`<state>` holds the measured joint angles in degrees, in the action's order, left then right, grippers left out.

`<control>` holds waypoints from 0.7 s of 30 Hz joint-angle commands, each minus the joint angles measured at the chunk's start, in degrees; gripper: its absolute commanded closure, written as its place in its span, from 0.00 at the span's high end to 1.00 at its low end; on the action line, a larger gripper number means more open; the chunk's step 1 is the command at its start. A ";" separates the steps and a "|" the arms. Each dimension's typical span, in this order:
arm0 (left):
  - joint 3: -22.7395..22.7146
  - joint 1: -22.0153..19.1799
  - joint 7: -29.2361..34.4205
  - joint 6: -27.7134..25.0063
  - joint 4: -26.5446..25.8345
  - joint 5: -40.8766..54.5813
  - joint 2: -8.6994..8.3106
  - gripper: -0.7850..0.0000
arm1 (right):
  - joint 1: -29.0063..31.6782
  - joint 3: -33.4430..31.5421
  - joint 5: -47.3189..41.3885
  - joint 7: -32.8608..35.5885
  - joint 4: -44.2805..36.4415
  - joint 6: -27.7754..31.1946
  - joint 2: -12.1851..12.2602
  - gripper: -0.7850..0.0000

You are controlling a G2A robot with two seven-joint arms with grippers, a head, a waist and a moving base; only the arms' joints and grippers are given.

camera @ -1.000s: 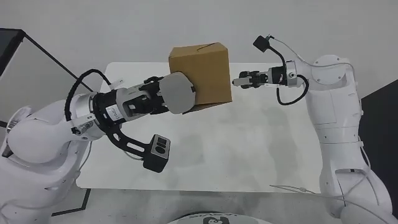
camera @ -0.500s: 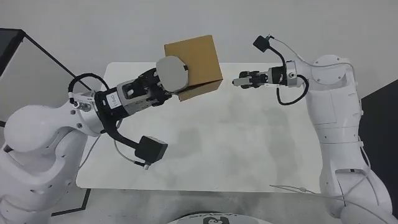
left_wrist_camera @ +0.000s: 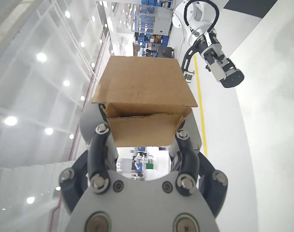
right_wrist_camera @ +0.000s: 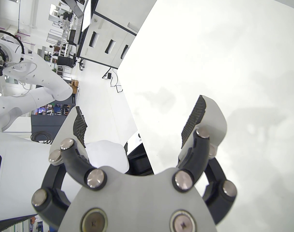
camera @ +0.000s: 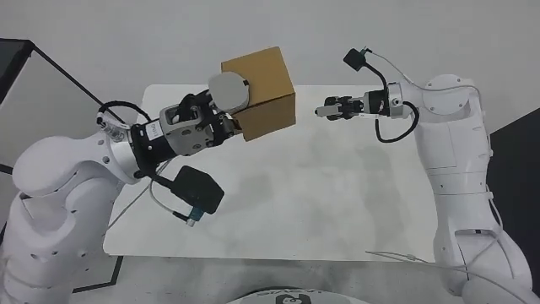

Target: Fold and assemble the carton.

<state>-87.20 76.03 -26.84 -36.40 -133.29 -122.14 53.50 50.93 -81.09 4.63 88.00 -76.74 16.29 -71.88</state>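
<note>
Carton (camera: 263, 91) in L claw (left_wrist_camera: 140, 127), above table (camera: 337, 194)

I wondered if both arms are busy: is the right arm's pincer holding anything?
No, the right pincer stands open, with nothing but table between its jaws.

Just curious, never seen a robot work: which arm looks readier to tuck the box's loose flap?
The right arm, probably. Its jaws stand open and empty, close beside the carton, while the left arm has its jaws busy clamping the carton above the table.
</note>
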 commanded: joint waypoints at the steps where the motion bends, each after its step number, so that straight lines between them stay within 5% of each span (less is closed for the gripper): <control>1: 0.00 -0.01 -0.15 0.05 0.02 -0.18 0.00 0.00 | 0.00 0.00 0.00 0.00 0.00 0.00 0.00 1.00; 7: -0.03 0.58 2.17 -0.67 0.93 0.52 0.04 0.00 | 0.00 0.00 0.00 0.00 0.00 0.00 0.00 1.00; 14: -1.96 1.36 14.31 -7.68 3.79 26.40 0.89 0.00 | 0.00 0.00 0.00 0.00 0.00 0.00 0.00 1.00; 21: -2.00 1.28 14.84 -7.73 3.61 27.35 0.92 0.00 | 0.00 0.00 0.00 0.00 0.00 0.00 0.00 1.00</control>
<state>-89.21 77.30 -12.01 -44.12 -129.68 -94.80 54.42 50.93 -81.09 4.63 88.00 -76.74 16.29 -71.88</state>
